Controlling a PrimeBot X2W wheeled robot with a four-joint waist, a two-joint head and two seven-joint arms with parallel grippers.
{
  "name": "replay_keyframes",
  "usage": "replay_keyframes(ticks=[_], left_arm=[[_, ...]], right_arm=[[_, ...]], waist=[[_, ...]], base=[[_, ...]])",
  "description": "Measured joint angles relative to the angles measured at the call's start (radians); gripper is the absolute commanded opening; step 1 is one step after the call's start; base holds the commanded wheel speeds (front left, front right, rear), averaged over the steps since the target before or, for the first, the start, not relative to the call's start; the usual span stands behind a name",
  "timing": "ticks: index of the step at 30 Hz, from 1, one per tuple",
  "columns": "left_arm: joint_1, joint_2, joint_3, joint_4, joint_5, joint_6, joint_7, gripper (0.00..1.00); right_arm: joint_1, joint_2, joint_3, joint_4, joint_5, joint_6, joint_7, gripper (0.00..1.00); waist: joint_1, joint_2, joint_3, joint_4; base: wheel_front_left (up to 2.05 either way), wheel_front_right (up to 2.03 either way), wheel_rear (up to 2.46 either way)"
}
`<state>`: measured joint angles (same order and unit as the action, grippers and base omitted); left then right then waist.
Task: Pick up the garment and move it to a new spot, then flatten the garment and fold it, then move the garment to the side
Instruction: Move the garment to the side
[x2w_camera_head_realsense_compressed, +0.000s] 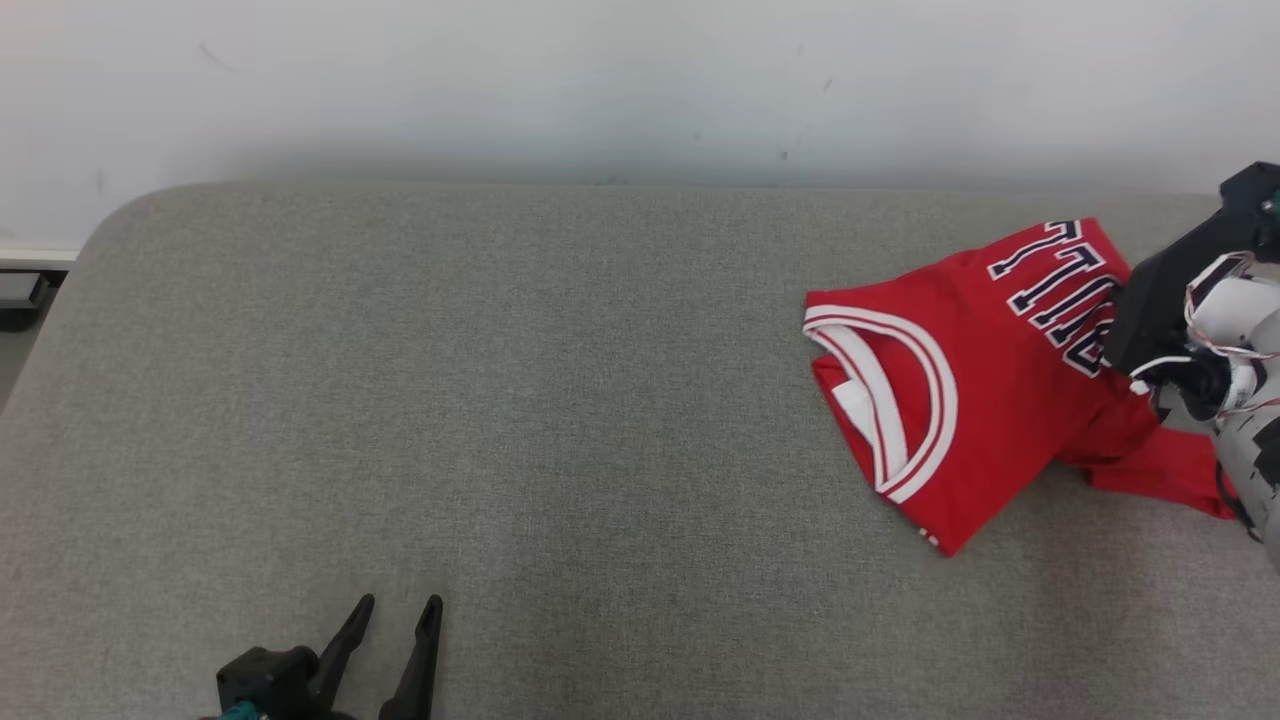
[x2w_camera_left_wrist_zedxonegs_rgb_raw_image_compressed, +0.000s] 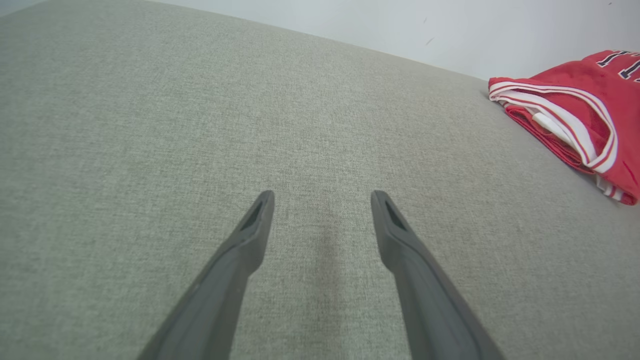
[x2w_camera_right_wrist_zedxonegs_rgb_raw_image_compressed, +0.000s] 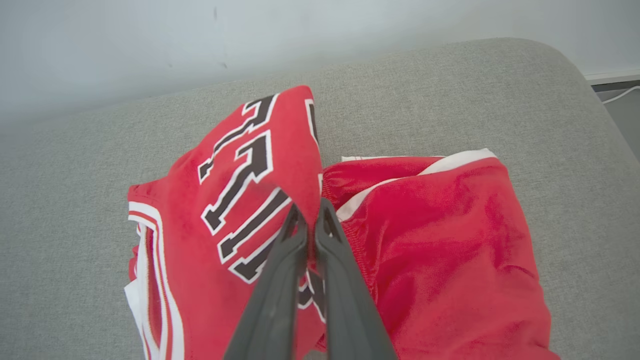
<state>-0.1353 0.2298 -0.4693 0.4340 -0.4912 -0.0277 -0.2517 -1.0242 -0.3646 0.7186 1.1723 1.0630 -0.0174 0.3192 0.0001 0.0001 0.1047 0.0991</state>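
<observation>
A fold of the red jersey (x2w_camera_head_realsense_compressed: 1000, 420) is pinched in the closed right gripper (x2w_camera_right_wrist_zedxonegs_rgb_raw_image_compressed: 310, 214) — smooth knit, white-striped collar, dark block lettering, bunched at frame right on a grey woven cushion (x2w_camera_head_realsense_compressed: 500, 420). The left gripper (x2w_camera_left_wrist_zedxonegs_rgb_raw_image_compressed: 322, 196) is held wide open, empty, lower left.

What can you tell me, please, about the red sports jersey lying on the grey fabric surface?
The red sports jersey looks like a soft, slightly shiny knit, with white-striped trim round its neck opening and dark block lettering outlined in white. It lies folded and rumpled at the right end of the grey fabric surface, neck opening toward the middle, one part trailing toward the near right. The right gripper is shut on a raised fold beside the lettering.
</observation>
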Motion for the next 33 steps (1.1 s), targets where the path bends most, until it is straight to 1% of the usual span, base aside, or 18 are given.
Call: replay_keyframes(ticks=[11,14,16,25,33], left_arm=[[-0.018,0.011,0.010,-0.002,0.019,-0.009,0.000,1.00],[-0.018,0.020,0.017,-0.001,0.019,-0.009,0.000,1.00],[-0.018,0.021,0.018,0.000,0.019,-0.009,0.000,1.00],[-0.018,0.019,0.028,0.002,0.019,-0.009,0.000,1.00],[-0.018,0.008,0.026,0.003,0.026,-0.014,0.000,1.00]], right_arm=[[-0.056,-0.037,0.000,0.027,-0.010,0.000,-0.011,0.00],[-0.074,-0.037,0.001,0.027,-0.014,0.000,-0.013,0.00],[-0.078,-0.041,0.002,0.029,-0.019,0.007,-0.013,0.00],[-0.078,-0.057,0.011,0.041,-0.030,0.010,-0.030,0.00],[-0.090,-0.102,0.020,0.050,-0.044,0.018,-0.039,0.00]], waist=[[0.0000,0.0000,0.036,-0.016],[-0.0001,0.0000,0.042,-0.025],[-0.0002,0.0000,0.044,-0.031],[-0.0002,0.0000,0.035,-0.061],[-0.0002,0.0000,0.027,-0.086]], base=[[0.00,0.00,0.00],[0.00,0.00,0.00],[0.00,0.00,0.00],[0.00,0.00,0.00],[0.00,0.00,0.00]])
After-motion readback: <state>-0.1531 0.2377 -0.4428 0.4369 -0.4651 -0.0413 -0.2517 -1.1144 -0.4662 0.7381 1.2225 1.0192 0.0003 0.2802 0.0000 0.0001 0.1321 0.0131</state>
